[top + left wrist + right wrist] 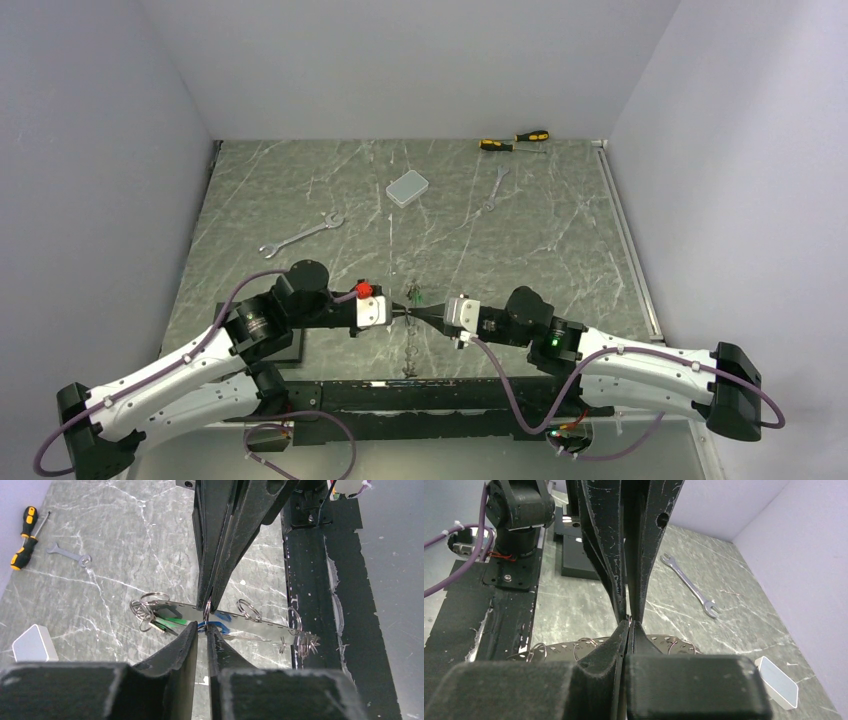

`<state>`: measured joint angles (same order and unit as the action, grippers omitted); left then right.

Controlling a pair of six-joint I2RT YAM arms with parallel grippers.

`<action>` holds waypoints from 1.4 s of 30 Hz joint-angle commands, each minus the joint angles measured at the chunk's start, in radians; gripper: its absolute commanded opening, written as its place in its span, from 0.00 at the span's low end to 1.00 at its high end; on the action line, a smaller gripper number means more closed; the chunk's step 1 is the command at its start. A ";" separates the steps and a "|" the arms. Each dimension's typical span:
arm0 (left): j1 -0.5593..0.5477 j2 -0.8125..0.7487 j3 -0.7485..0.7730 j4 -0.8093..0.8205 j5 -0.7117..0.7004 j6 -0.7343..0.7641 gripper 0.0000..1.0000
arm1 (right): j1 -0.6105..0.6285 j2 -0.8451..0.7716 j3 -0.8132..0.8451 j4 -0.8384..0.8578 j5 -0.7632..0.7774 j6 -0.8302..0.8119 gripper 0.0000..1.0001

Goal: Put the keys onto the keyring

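Note:
The keyring is a long silvery perforated strip (260, 625) carrying several split rings (248, 610); from above it is a thin line (410, 350) near the front edge. A green key (172, 621) and a dark key (159, 628) hang in a ring cluster at its far end. My left gripper (202, 628) is closing its tips on the blue key (221, 628). My right gripper (209, 603) meets it tip to tip, shut on a thin split ring of the keyring. In the right wrist view my right gripper (629, 623) is shut, with the strip (559, 650) below. From above, the left gripper (400, 313) and right gripper (428, 317) face each other.
Two silver wrenches (300, 236) (495, 187), yellow-and-black screwdrivers (513, 141) and a grey box (407, 187) lie further back. A black base plate (400, 400) runs along the front edge, right beside the strip's near end (305, 642).

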<state>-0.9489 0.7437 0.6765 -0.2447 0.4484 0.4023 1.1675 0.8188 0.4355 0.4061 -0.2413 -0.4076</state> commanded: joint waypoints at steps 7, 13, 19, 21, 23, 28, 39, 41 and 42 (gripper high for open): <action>-0.002 0.025 0.012 0.025 0.038 0.012 0.00 | 0.001 -0.020 -0.002 0.135 -0.009 0.012 0.00; -0.001 0.008 0.005 0.045 0.046 0.005 0.00 | 0.001 -0.030 -0.034 0.235 0.029 0.047 0.00; 0.003 -0.011 -0.004 0.079 0.062 -0.013 0.00 | 0.001 0.017 -0.113 0.536 0.081 0.131 0.00; 0.006 -0.020 -0.014 0.106 0.072 -0.031 0.00 | 0.000 0.044 -0.135 0.627 0.107 0.151 0.00; 0.009 -0.024 -0.024 0.136 0.087 -0.050 0.00 | 0.001 0.081 -0.150 0.710 0.123 0.166 0.00; 0.019 -0.015 -0.023 0.160 0.108 -0.069 0.00 | 0.001 0.181 -0.184 0.958 0.183 0.212 0.00; 0.028 -0.044 -0.022 0.128 0.063 -0.056 0.00 | 0.000 0.201 -0.178 0.943 0.137 0.225 0.00; 0.028 -0.055 -0.018 0.115 0.046 -0.049 0.00 | 0.001 0.183 -0.190 0.936 0.130 0.230 0.00; 0.028 -0.057 -0.020 0.112 0.045 -0.046 0.02 | 0.000 0.176 -0.195 0.935 0.129 0.234 0.00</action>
<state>-0.9131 0.7090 0.6544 -0.1104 0.4736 0.3538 1.1725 1.0439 0.2363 1.2499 -0.1150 -0.1917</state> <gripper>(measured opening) 0.009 0.010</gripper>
